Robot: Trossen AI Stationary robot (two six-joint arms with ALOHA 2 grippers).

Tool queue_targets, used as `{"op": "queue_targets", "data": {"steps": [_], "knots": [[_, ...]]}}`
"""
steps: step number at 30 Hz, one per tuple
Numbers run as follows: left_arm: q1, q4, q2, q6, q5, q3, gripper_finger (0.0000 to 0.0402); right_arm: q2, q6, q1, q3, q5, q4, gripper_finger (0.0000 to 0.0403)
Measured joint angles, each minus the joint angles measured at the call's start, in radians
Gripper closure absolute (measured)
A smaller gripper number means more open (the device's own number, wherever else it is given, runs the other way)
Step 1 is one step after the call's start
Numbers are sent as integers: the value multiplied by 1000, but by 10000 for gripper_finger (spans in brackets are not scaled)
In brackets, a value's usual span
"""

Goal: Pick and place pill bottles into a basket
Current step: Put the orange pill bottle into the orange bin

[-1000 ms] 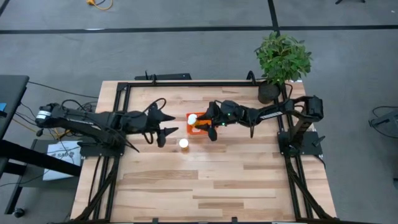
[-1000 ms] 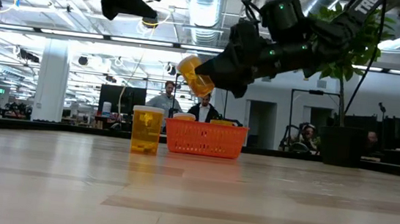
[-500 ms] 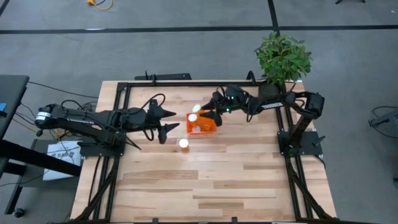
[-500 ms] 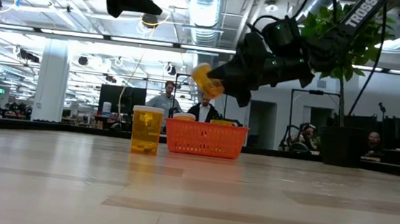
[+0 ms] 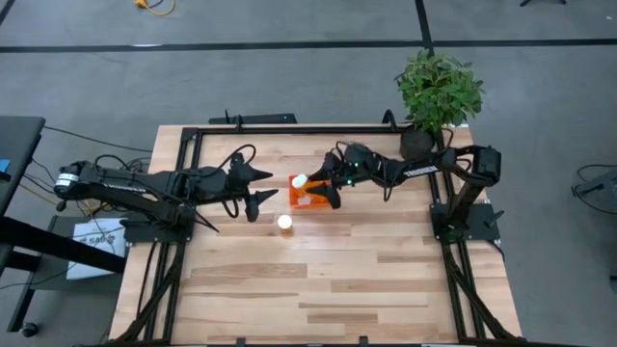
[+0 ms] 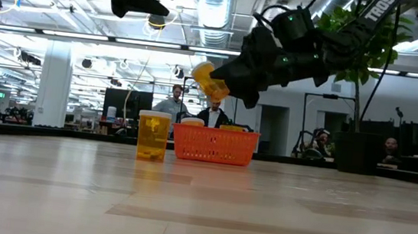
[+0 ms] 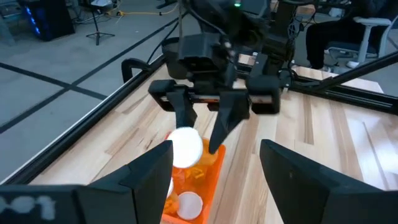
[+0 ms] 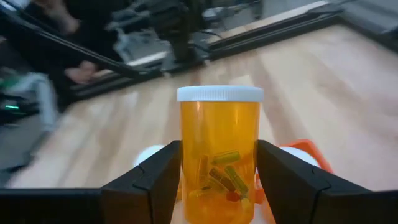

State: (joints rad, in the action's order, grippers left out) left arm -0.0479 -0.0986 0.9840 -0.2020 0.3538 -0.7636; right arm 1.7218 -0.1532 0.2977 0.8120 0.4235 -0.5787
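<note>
Above the orange basket, toward the desk's far edge, the right gripper pinches a pill bottle between its fingers, tilted, cap outward. A release from this height and angle could bounce the bottle off the mesh rim or tip the light basket. A capped bottle already lies inside; another, the standing bottle, waits on the desk just beside the basket. The left gripper hangs nearby, fingers spread, holding nothing.

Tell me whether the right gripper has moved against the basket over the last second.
Yes. The right gripper, shut on a pill bottle, swung beyond the basket, then returned above it.
</note>
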Motion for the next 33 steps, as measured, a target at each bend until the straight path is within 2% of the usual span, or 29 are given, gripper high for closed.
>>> {"op": "queue_targets", "data": {"steps": [3, 5, 11, 18, 24, 33], "knots": [[0, 0, 0, 0, 0, 0, 170, 0, 35, -38, 0, -136, 2, 207], [0, 0, 0, 0, 0, 0, 170, 0, 68, -54, 0, -181, 4, 207], [0, 0, 0, -4, 0, 0, 170, 0, 100, -68, 0, -193, 48, 212], [0, 0, 0, -6, 0, 0, 170, 0, 82, -107, 0, -279, 27, 221], [0, 0, 0, -8, 0, 0, 170, 0, 93, -157, 0, -390, 25, 208], [0, 0, 0, -8, 0, 0, 170, 0, 66, -160, 0, -400, 26, 186]]}}
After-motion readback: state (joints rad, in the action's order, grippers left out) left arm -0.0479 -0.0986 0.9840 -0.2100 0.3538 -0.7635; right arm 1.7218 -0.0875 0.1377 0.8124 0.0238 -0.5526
